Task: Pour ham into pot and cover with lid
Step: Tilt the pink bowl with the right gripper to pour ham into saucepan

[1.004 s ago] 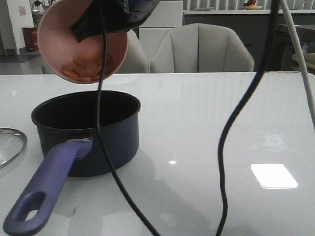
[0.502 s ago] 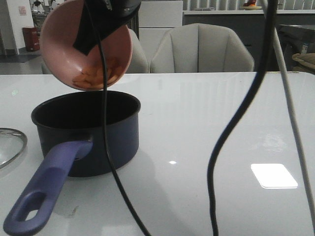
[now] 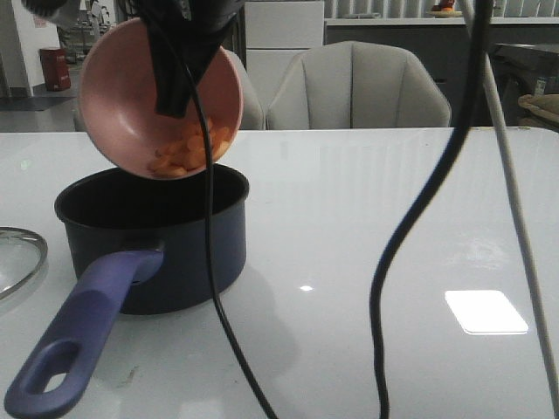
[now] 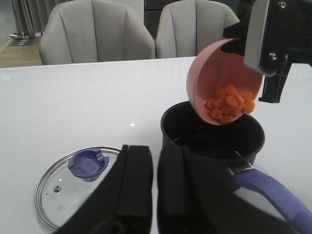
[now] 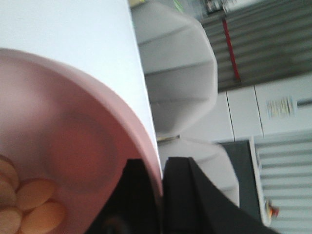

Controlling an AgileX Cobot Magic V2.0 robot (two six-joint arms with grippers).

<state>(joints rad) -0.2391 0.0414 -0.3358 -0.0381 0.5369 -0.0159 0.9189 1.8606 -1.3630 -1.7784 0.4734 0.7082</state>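
Nearest the front camera, the pot's purple handle reaches toward about 7 o'clock across the white tabletop, with dark cables hanging in the foreground. The pot stands upright, its black interior showing no ham in either view that looks into it. At 9 o'clock from the pot, close beside it, the lid lies flat on the tabletop, blue knob up; the left claw hovers near it with fingers pressed close together and nothing between them. Above the pot's far rim, the right claw pinches the edge of a pink bowl, one finger inside the rim and one outside, holding it steeply tipped. The ham, a heap of small orange rounds, has gathered at the bowl's lowest lip, directly over the pot's mouth, with none seen falling. Beyond the tabletop, pale upholstered chairs line the background. By this evidence the pour appears on the verge of starting: the ham is yet to leave the bowl, and the covering step is entirely undone.
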